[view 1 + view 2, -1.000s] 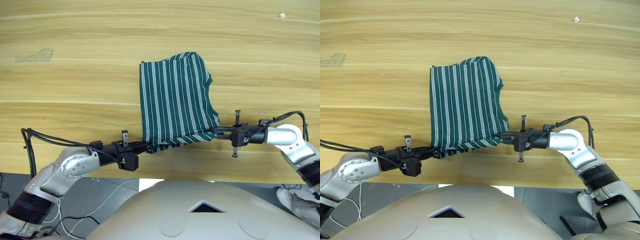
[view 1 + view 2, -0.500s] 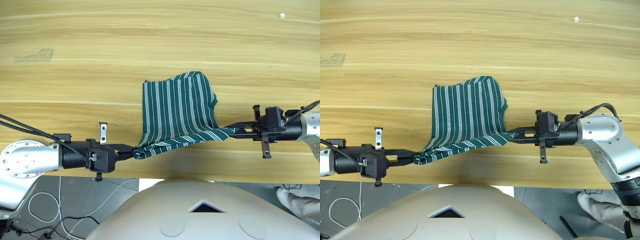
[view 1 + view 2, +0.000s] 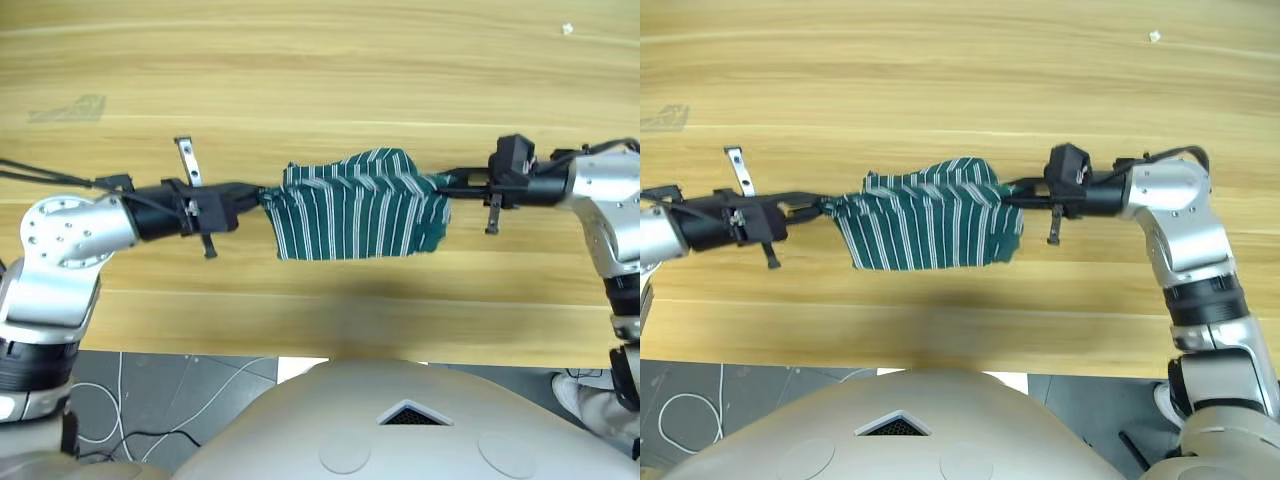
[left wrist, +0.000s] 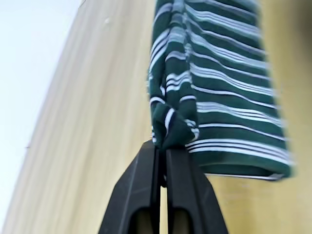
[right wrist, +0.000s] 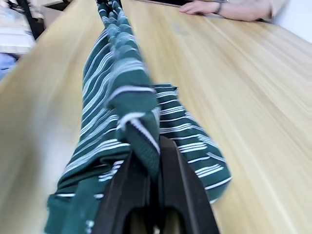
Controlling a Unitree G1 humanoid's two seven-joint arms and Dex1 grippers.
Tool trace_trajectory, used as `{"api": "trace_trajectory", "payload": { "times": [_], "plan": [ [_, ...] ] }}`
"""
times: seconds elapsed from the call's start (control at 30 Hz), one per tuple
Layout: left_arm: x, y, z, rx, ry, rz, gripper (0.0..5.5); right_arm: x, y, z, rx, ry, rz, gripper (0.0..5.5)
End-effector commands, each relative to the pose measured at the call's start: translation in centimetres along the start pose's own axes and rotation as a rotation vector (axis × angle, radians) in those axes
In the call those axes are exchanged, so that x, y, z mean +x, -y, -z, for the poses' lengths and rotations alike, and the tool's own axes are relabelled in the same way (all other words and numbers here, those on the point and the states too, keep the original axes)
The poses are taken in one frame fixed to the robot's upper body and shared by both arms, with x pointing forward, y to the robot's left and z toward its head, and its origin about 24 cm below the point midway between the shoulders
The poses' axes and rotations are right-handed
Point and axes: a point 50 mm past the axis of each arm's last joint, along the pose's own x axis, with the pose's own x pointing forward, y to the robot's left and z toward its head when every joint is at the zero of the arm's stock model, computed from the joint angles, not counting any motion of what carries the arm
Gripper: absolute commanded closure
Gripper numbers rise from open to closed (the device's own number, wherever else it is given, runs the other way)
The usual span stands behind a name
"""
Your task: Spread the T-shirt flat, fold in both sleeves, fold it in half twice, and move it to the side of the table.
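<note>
T-shirt point(image 3: 355, 205) is hanging part-folded, left gripper point(image 3: 262, 192) pinching it at nine o'clock, right gripper point(image 3: 441, 181) at three (laying down, moving aside likely remaining).

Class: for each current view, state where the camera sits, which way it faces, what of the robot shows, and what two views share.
Left eye view: on the head, facing forward and down at the table; both arms, left gripper and right gripper holding the T-shirt.
Right eye view: head's other eye, same scene.
Left wrist view: left wrist, facing along its own fingers at pinched cloth.
Right wrist view: right wrist, likewise.
All share the T-shirt.
</note>
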Motion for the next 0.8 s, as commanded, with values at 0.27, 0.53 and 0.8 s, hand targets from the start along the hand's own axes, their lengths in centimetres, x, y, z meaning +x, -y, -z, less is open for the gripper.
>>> {"api": "trace_trajectory", "payload": {
  "times": [0.27,0.53,0.8],
  "plan": [
    [5.4,-2.1,3.0,-0.001,-0.056,-0.148,5.50,2.7,5.1,2.0,0.076,-0.040,0.142,5.50],
    [6.3,-2.7,4.6,-0.045,-0.113,-0.230,4.63,2.7,5.5,3.0,0.103,-0.036,0.196,4.76],
    [6.0,-4.7,5.7,-0.099,-0.178,-0.461,3.76,1.9,7.9,1.5,0.032,0.054,0.455,3.79]
  ]
}}
